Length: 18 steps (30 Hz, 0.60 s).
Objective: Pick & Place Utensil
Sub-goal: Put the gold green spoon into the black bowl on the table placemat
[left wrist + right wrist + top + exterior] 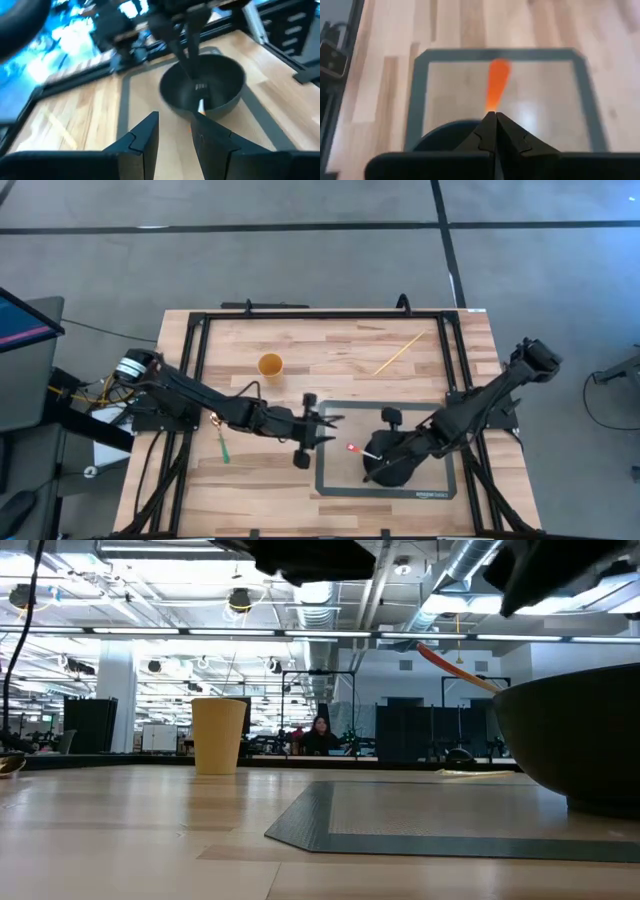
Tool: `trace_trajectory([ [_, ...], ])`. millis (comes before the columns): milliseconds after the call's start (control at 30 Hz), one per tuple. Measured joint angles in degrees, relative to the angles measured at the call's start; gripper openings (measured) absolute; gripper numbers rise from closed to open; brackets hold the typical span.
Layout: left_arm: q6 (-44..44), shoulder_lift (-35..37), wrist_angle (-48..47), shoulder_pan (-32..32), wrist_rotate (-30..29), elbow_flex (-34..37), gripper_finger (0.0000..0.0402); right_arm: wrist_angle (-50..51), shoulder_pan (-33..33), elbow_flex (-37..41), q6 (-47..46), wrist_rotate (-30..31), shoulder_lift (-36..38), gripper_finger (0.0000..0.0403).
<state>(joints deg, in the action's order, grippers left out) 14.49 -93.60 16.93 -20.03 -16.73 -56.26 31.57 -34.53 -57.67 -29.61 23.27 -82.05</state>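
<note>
Right gripper [495,122] shut on nothing, held over dark bowl [392,467] on grey mat [335,480]. Left gripper [172,142] hovered just beside mat, fingers parted, holding nothing.

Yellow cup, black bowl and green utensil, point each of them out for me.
yellow cup [270,364], high view, on its open rim.
black bowl [222,80], left wrist view, on its inner wall.
green utensil [225,448], high view, on its handle.

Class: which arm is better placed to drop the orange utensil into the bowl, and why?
The right. Its claw is shut and empty directly over the bowl; the left claw is open beside the mat, holding nothing.
</note>
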Motion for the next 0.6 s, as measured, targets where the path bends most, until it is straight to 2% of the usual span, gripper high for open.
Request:
trace_trajectory([
  [133, -7.3, 4.1, -5.8, 0.0, -3.2, 0.4, 0.0115, -0.3, 0.6, 0.0, 4.6, 5.2, 2.7, 0.0000],
  [333, -17.9, 10.8, -10.2, 0.0, -6.5, 4.9, 0.0115, -0.7, 2.2, 0.0, 12.1, 12.7, 5.3, 0.0000],
  [500, -25.6, 16.0, -14.8, 0.1, -13.6, 9.7, 0.0115, -1.1, 5.4, 0.0, 15.2, 13.0, 6.0, 0.0000],
  [600, -28.3, 18.4, -15.8, 0.1, -15.7, 12.4, 0.0115, -1.3, 7.3, 0.0, 16.4, 12.9, 6.2, 0.0000],
])
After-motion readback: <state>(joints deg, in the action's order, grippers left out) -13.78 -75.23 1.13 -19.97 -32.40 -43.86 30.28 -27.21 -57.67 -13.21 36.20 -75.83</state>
